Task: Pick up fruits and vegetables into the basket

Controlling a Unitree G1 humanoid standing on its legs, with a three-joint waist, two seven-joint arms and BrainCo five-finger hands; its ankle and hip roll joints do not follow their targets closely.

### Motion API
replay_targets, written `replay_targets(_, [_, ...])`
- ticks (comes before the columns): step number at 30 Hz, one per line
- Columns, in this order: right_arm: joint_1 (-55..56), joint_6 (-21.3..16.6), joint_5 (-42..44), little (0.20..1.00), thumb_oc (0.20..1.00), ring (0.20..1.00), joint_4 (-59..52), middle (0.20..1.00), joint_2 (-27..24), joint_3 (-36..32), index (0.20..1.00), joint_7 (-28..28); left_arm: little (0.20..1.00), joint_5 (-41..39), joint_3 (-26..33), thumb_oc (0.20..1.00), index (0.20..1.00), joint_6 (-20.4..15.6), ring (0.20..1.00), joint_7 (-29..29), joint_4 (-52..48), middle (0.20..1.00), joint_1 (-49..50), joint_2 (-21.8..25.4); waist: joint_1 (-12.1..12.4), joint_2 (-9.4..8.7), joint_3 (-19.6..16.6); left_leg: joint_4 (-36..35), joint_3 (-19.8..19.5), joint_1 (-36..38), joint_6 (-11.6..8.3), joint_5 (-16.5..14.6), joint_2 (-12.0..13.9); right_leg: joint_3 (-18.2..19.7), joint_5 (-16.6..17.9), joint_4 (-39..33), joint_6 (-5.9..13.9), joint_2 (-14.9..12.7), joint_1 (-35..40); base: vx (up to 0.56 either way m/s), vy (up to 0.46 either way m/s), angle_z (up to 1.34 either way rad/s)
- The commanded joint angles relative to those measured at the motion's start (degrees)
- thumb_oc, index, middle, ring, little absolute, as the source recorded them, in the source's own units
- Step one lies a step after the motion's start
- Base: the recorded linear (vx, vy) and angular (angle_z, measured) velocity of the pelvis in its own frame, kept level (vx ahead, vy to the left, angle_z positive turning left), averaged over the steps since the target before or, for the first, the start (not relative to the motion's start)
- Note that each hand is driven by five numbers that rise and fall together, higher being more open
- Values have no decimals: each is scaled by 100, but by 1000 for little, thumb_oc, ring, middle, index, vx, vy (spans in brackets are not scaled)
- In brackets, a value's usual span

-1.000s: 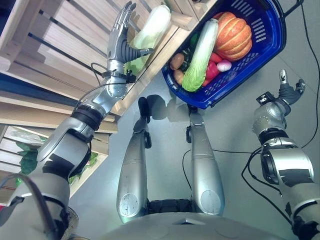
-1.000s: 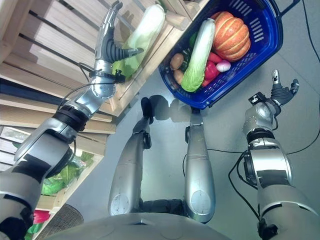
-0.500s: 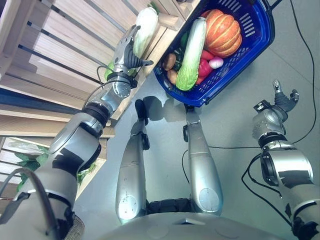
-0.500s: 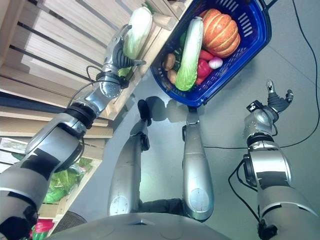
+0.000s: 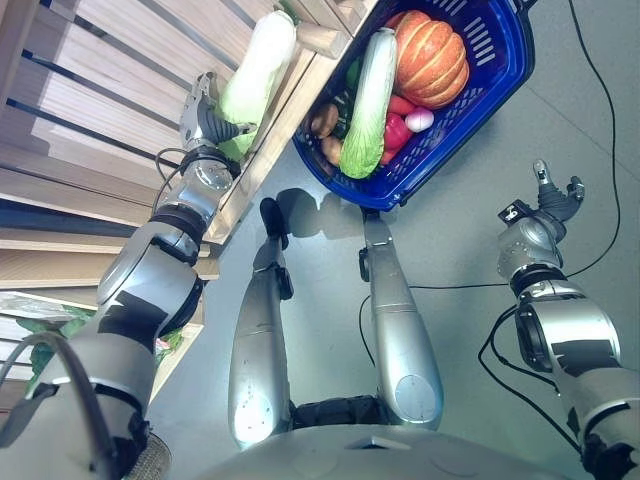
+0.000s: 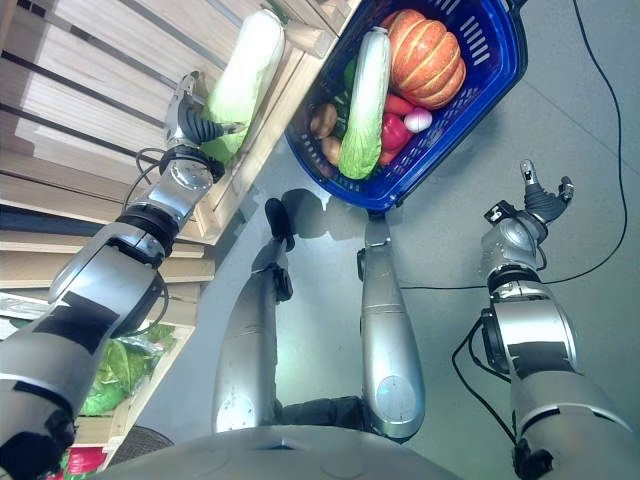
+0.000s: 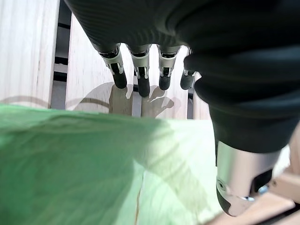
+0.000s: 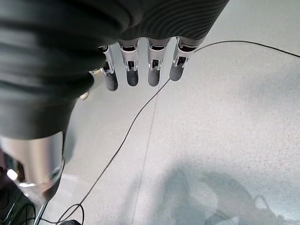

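Observation:
A long pale-green napa cabbage [image 5: 255, 70] lies on the wooden shelf's edge [image 5: 275, 135], left of the blue basket [image 5: 515, 75]. My left hand [image 5: 203, 112] is at its leafy lower end. Its straight fingers [image 7: 140, 79] reach past the cabbage [image 7: 93, 164] on the far side, and its thumb [image 7: 239, 178] is at the near side. The basket on the floor holds an orange pumpkin [image 5: 430, 55], another napa cabbage [image 5: 365, 100], a red pepper [image 5: 395, 132], potatoes [image 5: 325, 120] and a small pink-white bulb [image 5: 420, 120]. My right hand [image 5: 552, 198] hangs open over the grey floor, right of the basket.
The slatted wooden shelf [image 5: 110, 90] runs along the left. A lower shelf holds leafy greens [image 6: 120, 365] and something red [image 6: 85, 460]. Grey floor [image 5: 470, 250] stretches between the basket and my right hand.
The whole picture has shifted, so the camera has moved. My left hand, raised beside the cabbage a second ago, has come down against its leafy end. The right hand stays open.

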Motion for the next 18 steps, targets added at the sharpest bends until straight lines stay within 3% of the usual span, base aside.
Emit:
replay_targets(1, [285, -231, -94, 1000, 1000, 1000, -131, 1000, 7, 177, 1000, -42, 1000, -296, 475, 1000, 1000, -57, 1000, 59, 468, 1000, -98, 67, 73, -185, -245, 176, -126, -242, 89, -225, -60, -340, -57, 234, -175, 204, -100, -1, 1, -3])
replay_targets(18, [75, -201, -177, 1000, 1000, 1000, -117, 1000, 7, 252, 1000, -4, 1000, -620, 271, 1000, 1000, 234, 1000, -1412, 891, 1000, -182, 39, 69, -257, -245, 185, -72, -491, 78, -251, -1, -390, -42, 218, -135, 228, -351, -6, 4, -4])
